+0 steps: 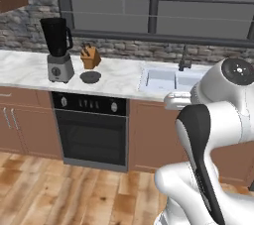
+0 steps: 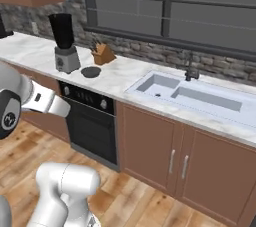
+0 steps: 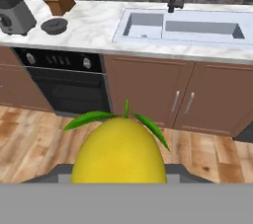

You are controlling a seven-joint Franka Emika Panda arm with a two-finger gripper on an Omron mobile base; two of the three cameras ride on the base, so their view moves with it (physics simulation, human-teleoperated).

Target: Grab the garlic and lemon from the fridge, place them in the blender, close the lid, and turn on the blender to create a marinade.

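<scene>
Lemon (image 3: 118, 150) filled the bottom of the hand view, yellow, with green leaves at its stem. It sat right between where my fingertips should rise, so I judged my fingers were closed on it, though the tips themselves were hidden behind the fruit (no gap could be read).

Step in hand, by my judgement: carrying the lemon to the blender (image 1: 58, 50). The blender stood at the far left of the marble counter (image 1: 119, 76), jar uncovered as far as I could tell. The lid (image 1: 91, 76) lay flat on the counter just right of the blender's base, in front of the knife block (image 1: 90, 57). The oven (image 1: 91, 130) sat below them; the sink (image 2: 187, 96) lay well to the right.

Garlic: not visible in any view; I could not tell whether it was already in the jar, since the glass was too dark. Fridge not in view either.

Next move called for closing on the counter, raising the lemon above the jar mouth, centring it, then letting go. Risk noted: clipping the jar rim or handle.
</scene>
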